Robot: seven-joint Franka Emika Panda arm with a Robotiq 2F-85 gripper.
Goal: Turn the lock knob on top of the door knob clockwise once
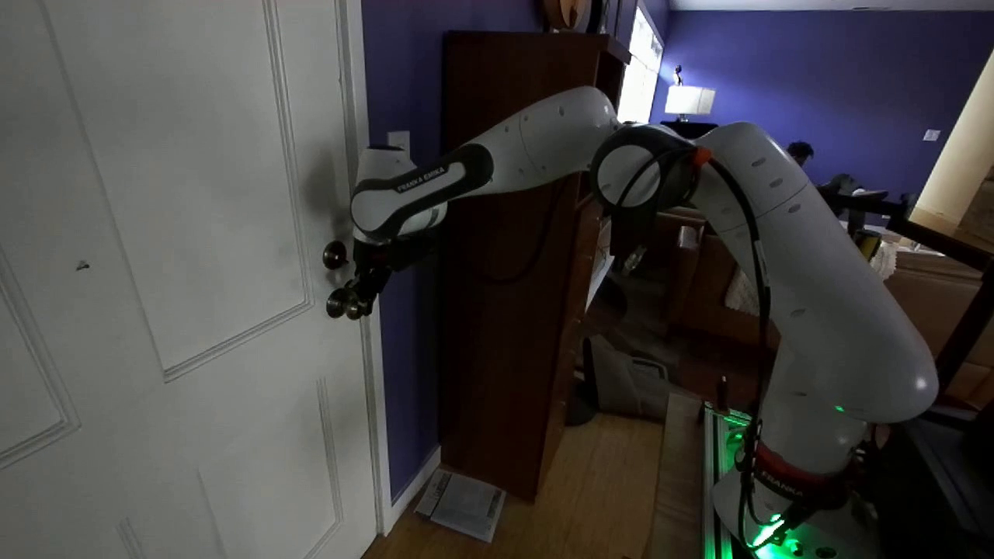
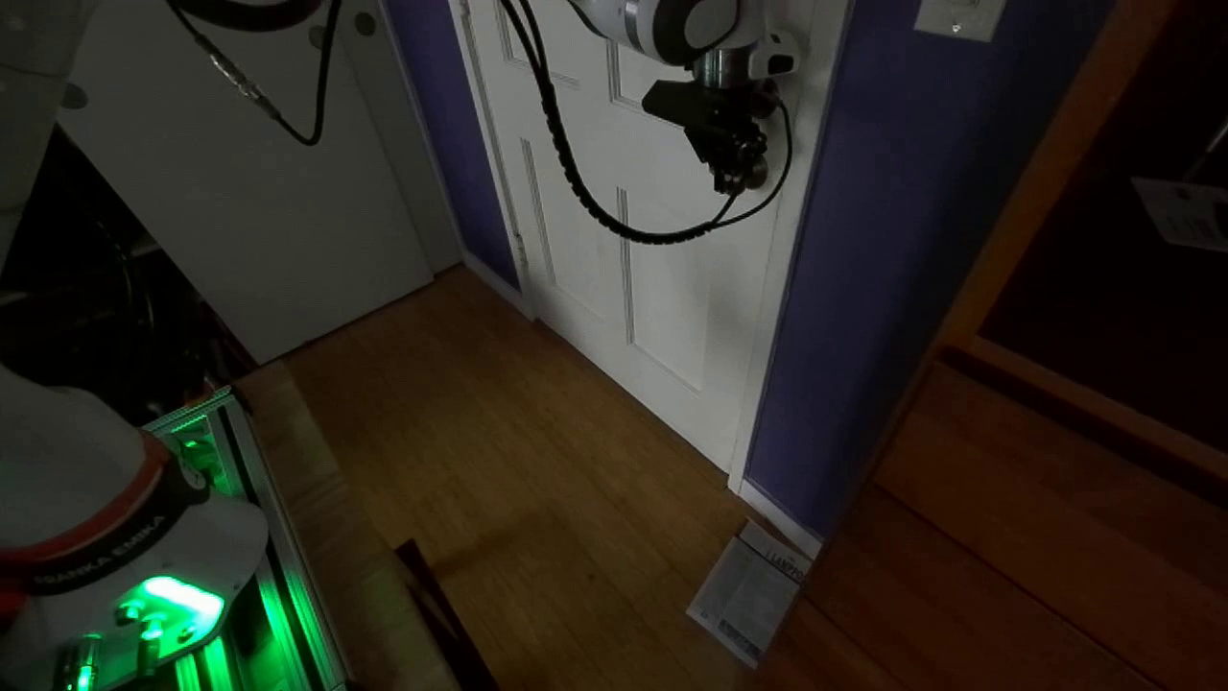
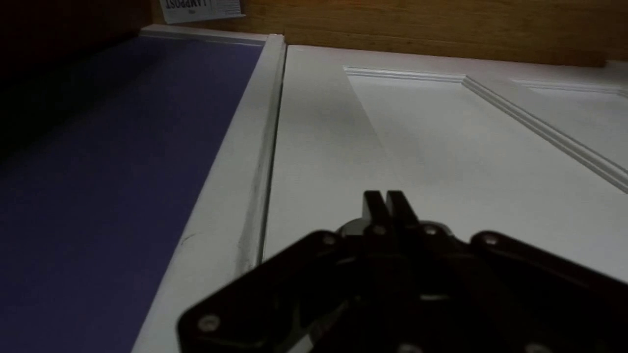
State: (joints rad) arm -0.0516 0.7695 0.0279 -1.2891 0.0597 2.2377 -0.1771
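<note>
Jutting from the white door (image 1: 210,233) at the door knob (image 1: 339,303), the lock knob (image 1: 335,255) sat near the edge by the frame (image 3: 230,196). Its round face pointed out into the room, so its turning axis likely ran square to the door; any thumb-turn at its centre was too small and dark to read, and the way its long axis lay could not be told. Doing the turn well seemed to call for a light pinch across the flat sides, then one clockwise roll about that axis, without dragging sideways.

The gripper (image 3: 383,201) was narrow, its fingers (image 3: 403,211) side by side with nothing visible between them. They pointed down along the door, tips down by the door knob; contact was unclear. Whether the approach was finished could not be told: the fingers looked closed or nearly so, but whether on anything did not show, nor whether the clockwise turn came next. Either way, care was needed not to snag the door knob.

Past the frame came a purple wall (image 1: 408,349) with a switch plate (image 1: 399,141).
</note>
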